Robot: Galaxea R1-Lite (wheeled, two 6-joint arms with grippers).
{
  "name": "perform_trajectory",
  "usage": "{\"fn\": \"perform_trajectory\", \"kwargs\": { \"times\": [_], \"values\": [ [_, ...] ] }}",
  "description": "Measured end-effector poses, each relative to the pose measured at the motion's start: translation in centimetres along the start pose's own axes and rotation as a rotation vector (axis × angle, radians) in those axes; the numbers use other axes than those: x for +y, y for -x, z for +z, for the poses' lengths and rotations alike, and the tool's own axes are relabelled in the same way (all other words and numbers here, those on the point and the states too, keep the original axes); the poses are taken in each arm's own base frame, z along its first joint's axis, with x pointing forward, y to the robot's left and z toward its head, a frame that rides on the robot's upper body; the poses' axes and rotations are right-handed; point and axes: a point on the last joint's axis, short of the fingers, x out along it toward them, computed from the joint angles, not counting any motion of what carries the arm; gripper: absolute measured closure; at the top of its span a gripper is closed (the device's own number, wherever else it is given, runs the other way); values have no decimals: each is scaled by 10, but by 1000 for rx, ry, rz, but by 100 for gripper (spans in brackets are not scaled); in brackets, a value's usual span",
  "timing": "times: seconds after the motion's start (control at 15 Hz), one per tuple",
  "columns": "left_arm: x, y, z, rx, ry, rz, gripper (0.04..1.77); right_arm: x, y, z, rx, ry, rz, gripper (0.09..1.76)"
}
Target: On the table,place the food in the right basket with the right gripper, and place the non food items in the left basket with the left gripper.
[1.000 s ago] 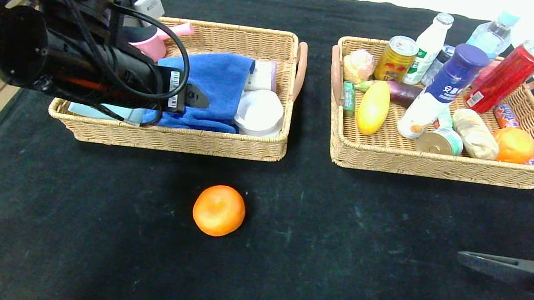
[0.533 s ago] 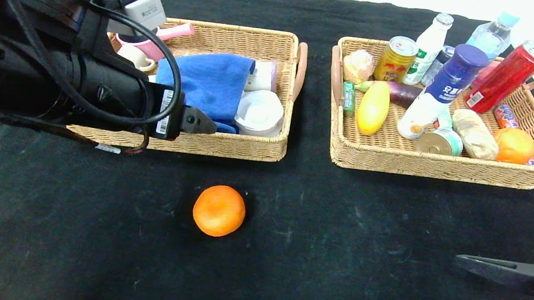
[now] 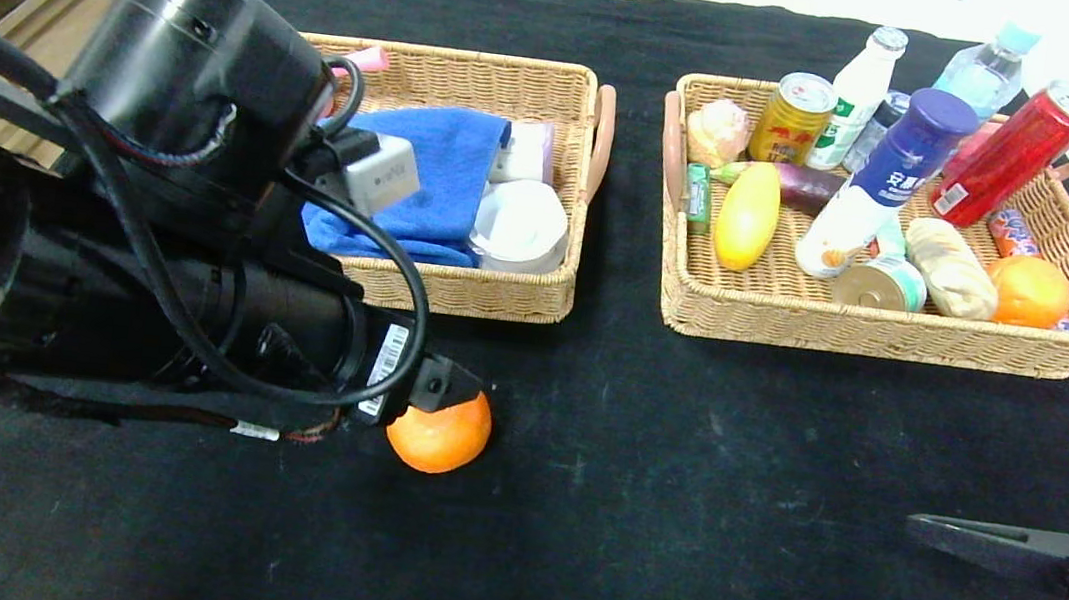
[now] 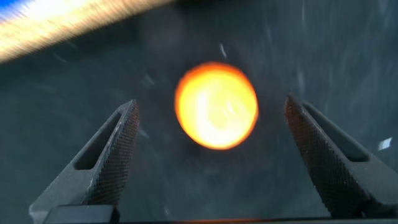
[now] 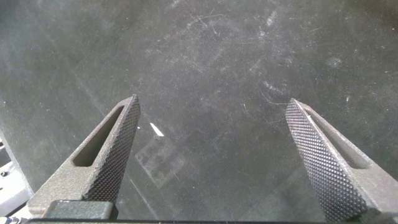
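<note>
hovering apart-jawed, left gripper (image 4: 211, 121) frames orange fruit (image 3: 444, 436); right gripper (image 5: 211, 118) gapes aside.

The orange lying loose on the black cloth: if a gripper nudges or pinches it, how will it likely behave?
The orange is round and sits loose on the table, so an off-centre nudge would probably roll it. Its skin looks smooth, so narrow fingertips may slip unless they close across its middle. The left gripper is open with the fruit between its fingers, which looks wide enough to straddle it.
</note>
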Motion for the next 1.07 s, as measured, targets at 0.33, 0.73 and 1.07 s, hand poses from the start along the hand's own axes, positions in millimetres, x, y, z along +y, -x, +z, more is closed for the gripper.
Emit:
{"fn": "perform_trajectory", "kwargs": {
  "times": [0.33, 0.73, 1.07],
  "values": [
    [-11, -21, -12, 96, 20, 25, 11, -1, -1, -1, 6, -1, -1, 14],
    [-17, -43, -17, 142, 23, 51, 11, -1, -2, -1, 8, -2, -1, 14],
    [-19, -54, -14, 145, 23, 82, 10, -1, -2, -1, 10, -2, -1, 14]
  ]
}}
